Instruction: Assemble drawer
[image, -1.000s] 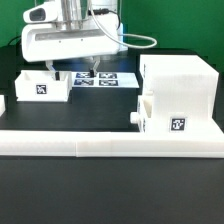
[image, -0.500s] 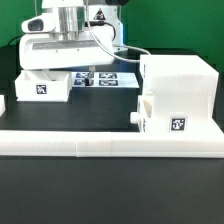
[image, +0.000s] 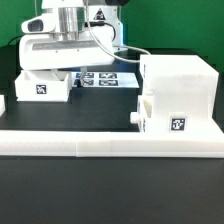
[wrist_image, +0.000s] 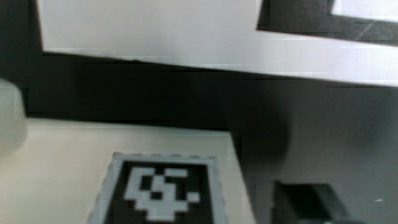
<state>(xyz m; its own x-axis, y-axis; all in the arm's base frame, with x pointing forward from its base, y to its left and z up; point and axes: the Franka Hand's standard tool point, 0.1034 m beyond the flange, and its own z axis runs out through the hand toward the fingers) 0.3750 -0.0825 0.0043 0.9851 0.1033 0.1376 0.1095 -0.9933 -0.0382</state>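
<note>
A small white drawer part (image: 44, 87) with a black tag stands at the exterior view's left. The big white drawer housing (image: 176, 92) stands at the right, with a knob-like stub and a tag on its front. My gripper (image: 72, 73) hangs just beside the small part's right edge, low over the table. In the wrist view the small part's tagged face (wrist_image: 164, 188) fills the lower area. One dark finger (wrist_image: 331, 203) shows far off to one side, over the dark table. The gripper looks open and holds nothing.
The marker board (image: 108, 79) lies behind the gripper and also shows in the wrist view (wrist_image: 178, 45). A long white L-shaped rail (image: 110, 142) runs along the front. Another white piece (image: 2, 104) sits at the far left edge.
The arm has moved only slightly, a little lower at the right edge of the small drawer part. The parts have not moved.
</note>
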